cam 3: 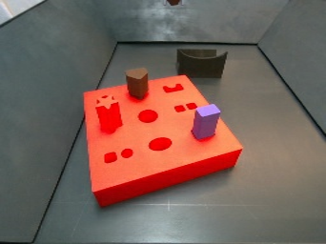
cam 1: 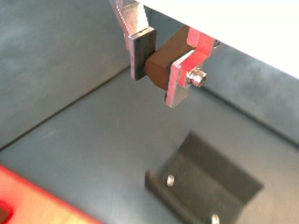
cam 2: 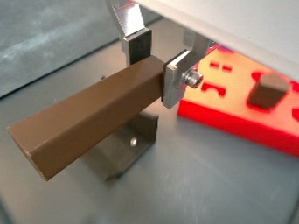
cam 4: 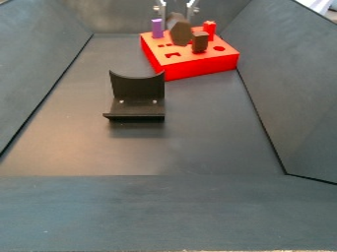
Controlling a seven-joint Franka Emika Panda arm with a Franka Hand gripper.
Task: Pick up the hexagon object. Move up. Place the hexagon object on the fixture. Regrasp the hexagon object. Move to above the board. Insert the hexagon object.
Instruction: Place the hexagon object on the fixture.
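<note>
My gripper [cam 1: 162, 66] is shut on the hexagon object [cam 2: 93, 114], a long brown matte peg. It grips the peg near one end, and the rest sticks out sideways from the jaws [cam 1: 170, 48]. The gripper hangs high above the floor, over the fixture [cam 1: 205, 185], a dark block with a curved notch that also shows in both side views [cam 3: 201, 60] [cam 4: 134, 95]. The red board [cam 3: 159, 143] lies beside it and shows in a wrist view [cam 2: 239, 105]. In a side view only the gripper's tip [cam 3: 174, 2] shows at the top edge.
On the board stand a stubby dark brown block [cam 3: 136, 81], a red peg [cam 3: 110, 114] and a purple block [cam 3: 207, 121]. Sloping grey walls [cam 3: 51, 57] close in the floor on all sides.
</note>
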